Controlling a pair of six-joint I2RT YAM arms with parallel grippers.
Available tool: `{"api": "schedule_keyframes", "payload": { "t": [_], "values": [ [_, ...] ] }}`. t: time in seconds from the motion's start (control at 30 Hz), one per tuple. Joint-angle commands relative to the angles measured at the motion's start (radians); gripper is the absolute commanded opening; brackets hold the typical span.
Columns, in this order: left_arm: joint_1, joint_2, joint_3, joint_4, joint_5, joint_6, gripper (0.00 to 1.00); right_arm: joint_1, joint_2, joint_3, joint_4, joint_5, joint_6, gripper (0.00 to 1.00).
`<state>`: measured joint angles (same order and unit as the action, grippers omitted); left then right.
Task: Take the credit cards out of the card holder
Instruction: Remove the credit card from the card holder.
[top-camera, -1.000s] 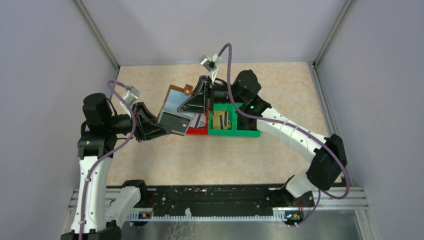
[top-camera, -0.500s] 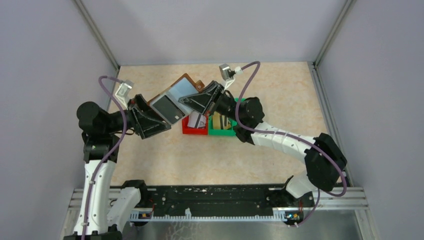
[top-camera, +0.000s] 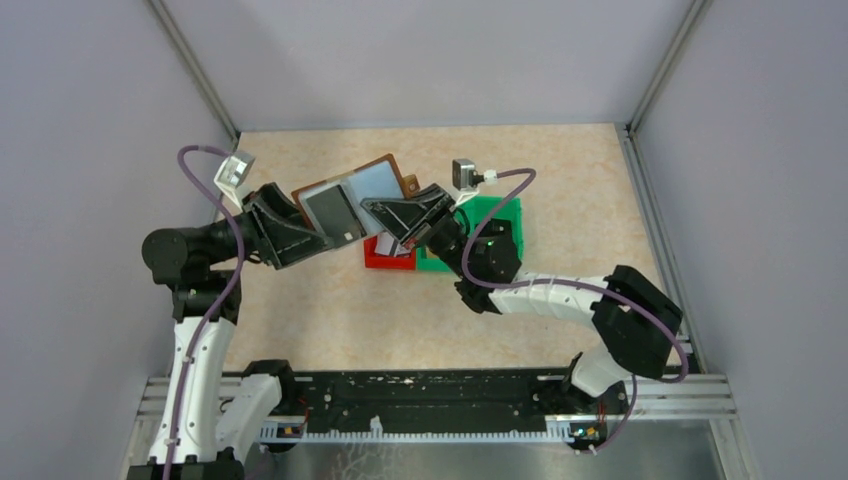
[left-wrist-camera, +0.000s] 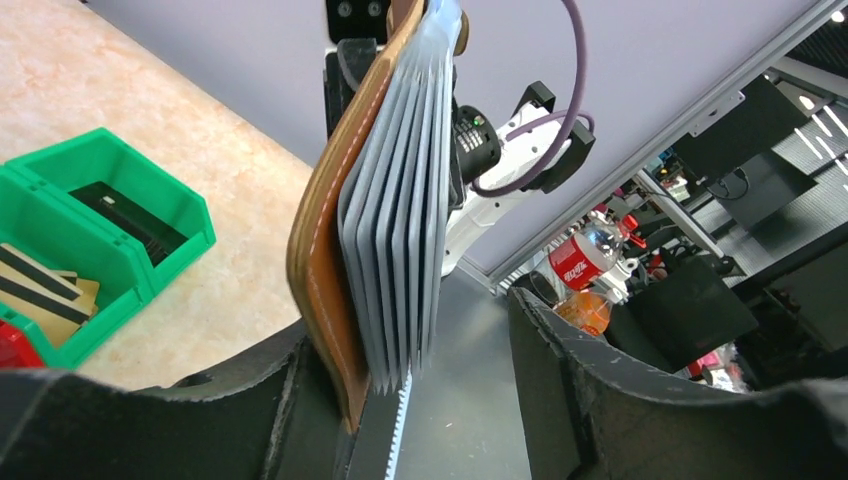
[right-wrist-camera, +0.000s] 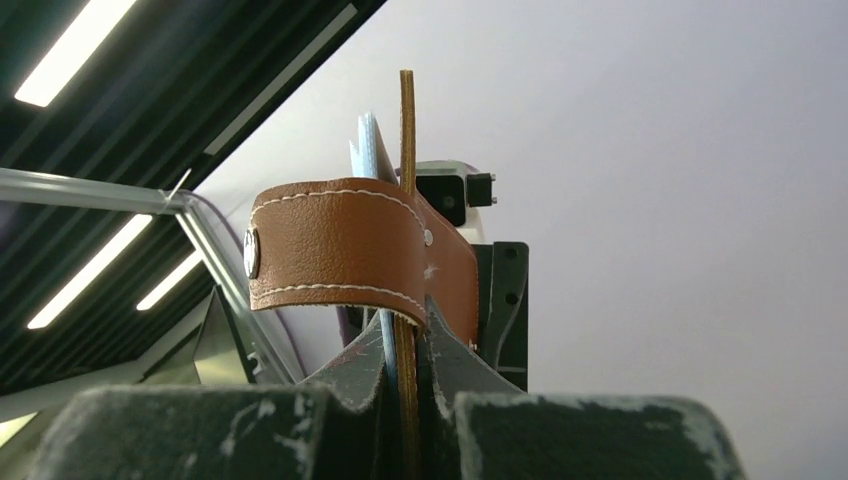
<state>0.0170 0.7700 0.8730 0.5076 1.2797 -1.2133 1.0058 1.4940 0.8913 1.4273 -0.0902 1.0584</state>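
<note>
The card holder is brown outside and pale grey-blue inside. It hangs open in the air between my two grippers, above the bins. A dark card sits in its left half. My right gripper is shut on its right edge. In the right wrist view the fingertips pinch the brown cover and one blue layer, with the snap tab above. My left gripper is open around the fanned pockets. The brown cover leans on one finger and the other stands apart. Gold cards with dark stripes lie in the green bin.
A red bin with greyish pieces in it and a green bin stand mid-table, partly under my right arm. The green bin has a black card in its far compartment. Grey walls close the table at the back and sides.
Both arms have swung the holder round and slightly away; it is now spread wider and flatter. My left gripper has risen, and my right wrist has dropped nearer over the bins.
</note>
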Motion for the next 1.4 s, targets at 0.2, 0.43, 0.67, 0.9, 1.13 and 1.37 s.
{"api": "schedule_keyframes", "payload": {
  "t": [0.2,0.43,0.67,0.9,1.13,1.37],
  "values": [
    [0.001,0.002,0.044,0.082,-0.026,-0.048,0.35,0.101,0.082,0.011,0.280,0.152,-0.059,0.00],
    [0.001,0.000,0.051,0.055,-0.031,-0.018,0.10,0.105,0.054,-0.053,0.291,0.187,-0.101,0.14],
    [0.000,0.005,0.133,-0.266,-0.029,0.331,0.00,-0.014,-0.073,-0.193,0.199,0.059,-0.017,0.87],
    [0.001,0.054,0.230,-0.720,-0.080,0.720,0.00,-0.121,-0.426,-0.091,-0.745,-0.015,-0.306,0.99],
    [0.002,0.118,0.263,-0.977,-0.139,0.987,0.00,-0.128,-0.497,0.167,-1.211,-0.050,-0.534,0.98],
    [0.001,0.226,0.343,-1.310,0.091,1.317,0.00,-0.128,-0.254,0.601,-1.703,-0.298,-0.905,0.95]
  ]
}}
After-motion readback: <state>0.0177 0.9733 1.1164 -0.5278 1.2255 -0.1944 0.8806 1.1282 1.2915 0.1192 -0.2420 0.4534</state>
